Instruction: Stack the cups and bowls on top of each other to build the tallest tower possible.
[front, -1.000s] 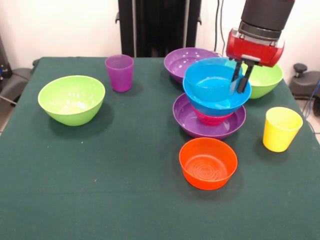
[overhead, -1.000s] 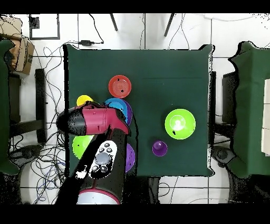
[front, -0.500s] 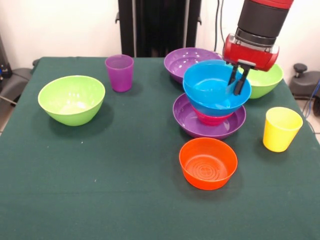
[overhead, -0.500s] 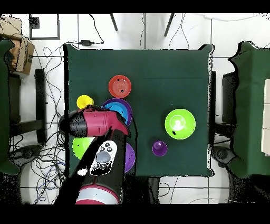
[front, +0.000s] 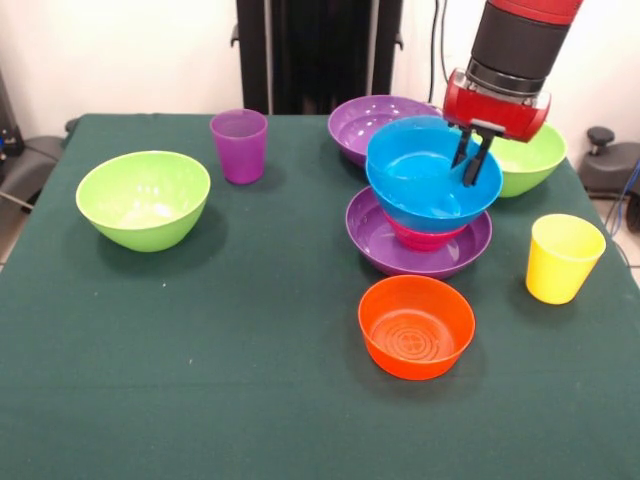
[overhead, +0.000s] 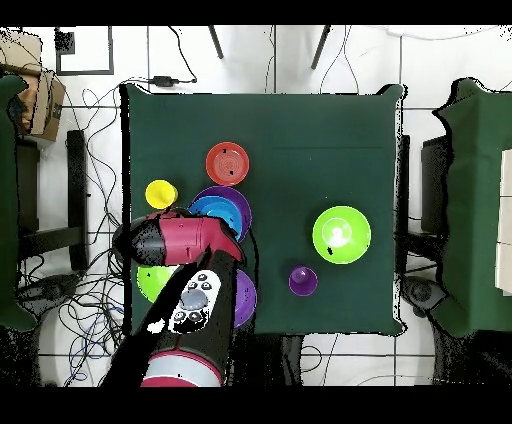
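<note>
The tower stands right of the table's middle: a wide purple bowl at the base, a red-pink bowl in it and a large blue bowl on top. My gripper is closed on the right wall of another blue bowl, inside the large one. An orange bowl lies in front of the tower. The yellow cup stands to its right, the purple cup at the back left. In the overhead view the arm covers the gripper beside the tower.
A lime green bowl sits alone at the left. A second purple bowl and a second lime green bowl stand close behind the tower, under the arm. Cables lie on the floor around the table.
The gripper has drifted slightly left and downward, from the blue bowl's right rim to over its inside. The held blue bowl has moved down with it into the tower's blue bowl; the tower has not moved.
</note>
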